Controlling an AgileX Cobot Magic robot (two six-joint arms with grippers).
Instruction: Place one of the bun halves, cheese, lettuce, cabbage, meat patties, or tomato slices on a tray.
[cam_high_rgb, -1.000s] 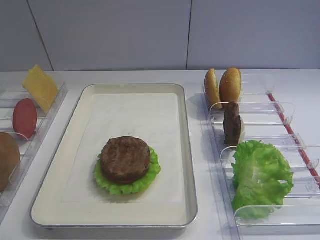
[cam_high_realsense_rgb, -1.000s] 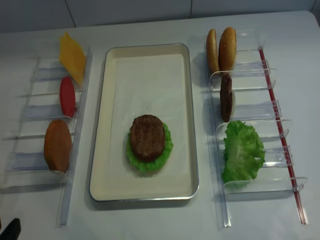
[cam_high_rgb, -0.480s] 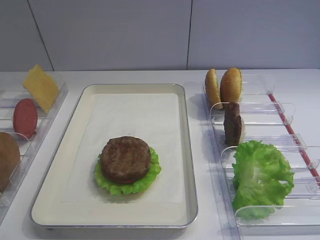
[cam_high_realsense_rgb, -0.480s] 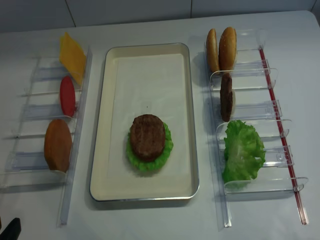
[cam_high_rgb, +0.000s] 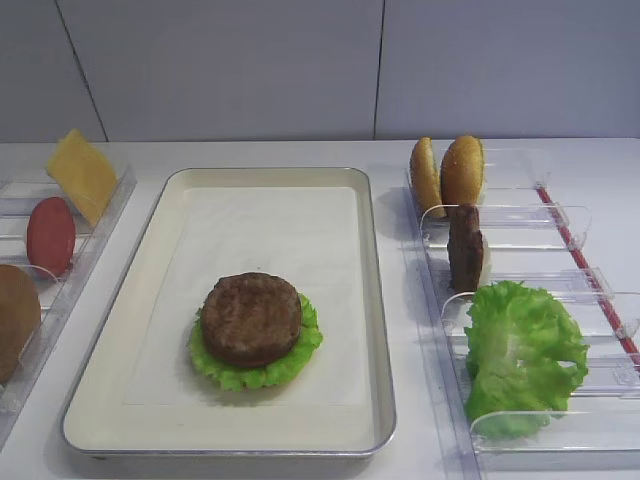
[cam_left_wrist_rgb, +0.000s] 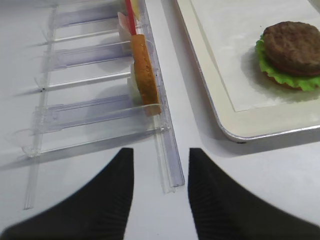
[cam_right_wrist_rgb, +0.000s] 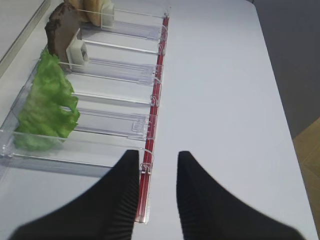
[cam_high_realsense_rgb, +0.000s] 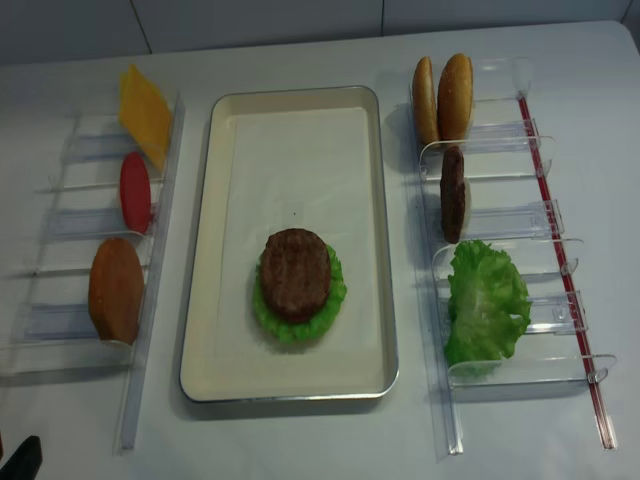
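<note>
On the cream tray (cam_high_rgb: 380, 330) (cam_high_realsense_rgb: 388, 300) a meat patty (cam_high_rgb: 250, 315) (cam_high_realsense_rgb: 295, 272) lies on a lettuce leaf (cam_high_rgb: 255, 375). The left rack holds the cheese (cam_high_rgb: 80, 172), a tomato slice (cam_high_rgb: 50, 235) and a breaded patty (cam_high_rgb: 15, 315) (cam_left_wrist_rgb: 145, 75). Two bun halves (cam_high_rgb: 448, 172), an upright patty (cam_high_rgb: 464, 247) (cam_right_wrist_rgb: 60, 30) and lettuce (cam_high_rgb: 522, 350) (cam_right_wrist_rgb: 45, 105) stand in the right rack. My left gripper (cam_left_wrist_rgb: 161, 165) hangs open over the table by the left rack's near end. My right gripper (cam_right_wrist_rgb: 157, 165) is open over the right rack's red strip. Neither holds anything.
Clear plastic racks (cam_high_realsense_rgb: 60, 300) (cam_high_realsense_rgb: 520, 290) flank the tray, the right one edged by a red strip (cam_right_wrist_rgb: 155, 100). White table (cam_right_wrist_rgb: 225, 100) stretches right of that rack to its edge. A grey wall (cam_high_rgb: 300, 60) stands behind.
</note>
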